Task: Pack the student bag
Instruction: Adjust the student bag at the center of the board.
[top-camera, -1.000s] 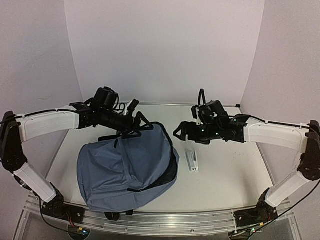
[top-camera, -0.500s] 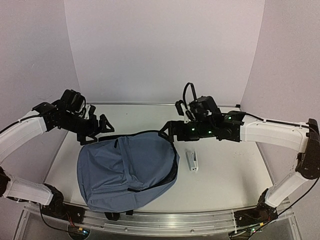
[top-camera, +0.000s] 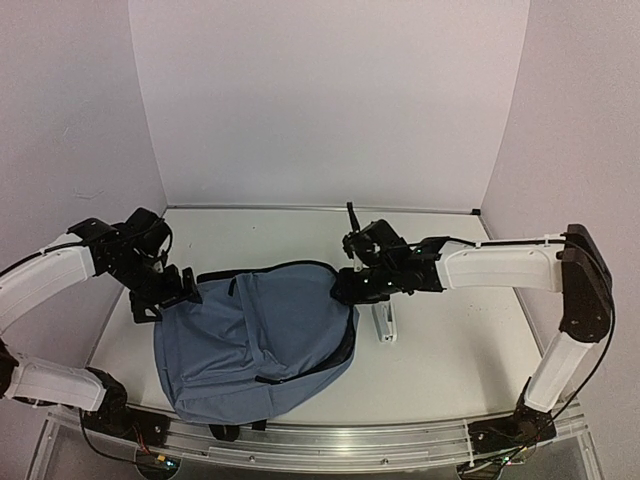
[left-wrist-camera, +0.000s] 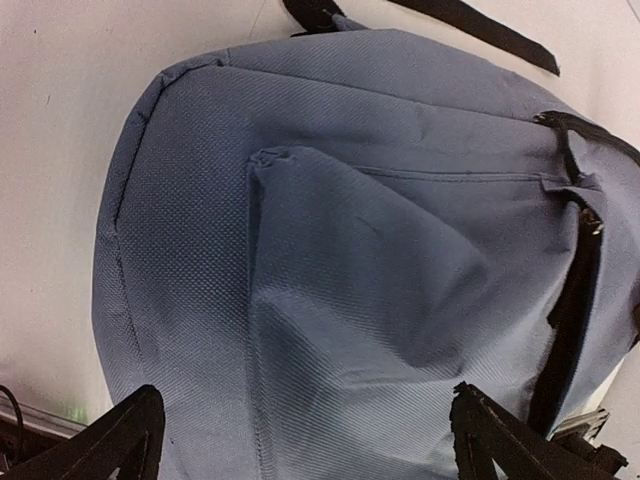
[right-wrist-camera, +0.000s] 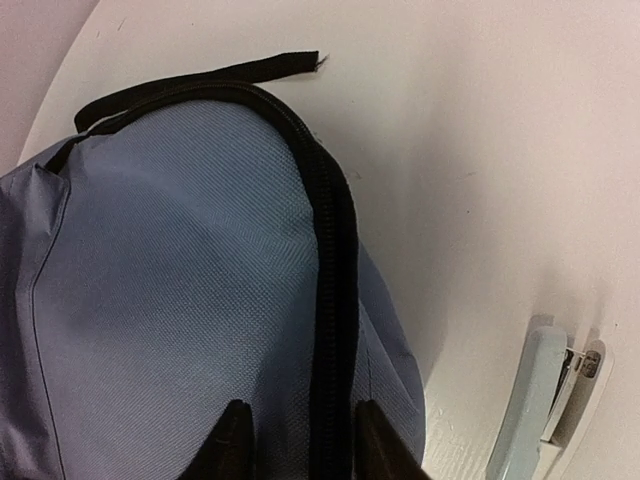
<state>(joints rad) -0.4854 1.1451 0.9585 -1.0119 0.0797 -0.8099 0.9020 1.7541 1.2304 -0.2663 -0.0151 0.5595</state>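
Your left arm has backed off the top of the student bag (top-camera: 250, 335) and swung out to the left of the overhead view, and your right arm has come in and down onto the bag's upper right corner. The pack itself has slumped flat since the left let go.

The left gripper (top-camera: 160, 293) now sits at the bag's left edge, left of centre in the overhead view. On its wrist camera, the two dark fingertips (left-wrist-camera: 125, 435) stand far apart in the bottom corners. There's nothing between them but blue fabric underneath, so it's wide open and carrying nothing. The front pocket (left-wrist-camera: 400, 290) fills the middle of that view.

The right gripper (top-camera: 345, 285) is right on the black zip rim (right-wrist-camera: 335, 280), just right of centre overhead. In its wrist view, the fingers (right-wrist-camera: 235, 440) poke up from the bottom edge, one either side of that rim, with a strip of blue fabric in the gap. They've drawn in narrow, but you can't tell from here whether they're actually biting.

The bag lies flat on the white table (top-camera: 460, 340), filling the lower middle of the overhead shot, with a black strap (right-wrist-camera: 200, 80) curling round its top. A pale stapler (top-camera: 383, 322) rests just beside the bag's right edge, below the right gripper.
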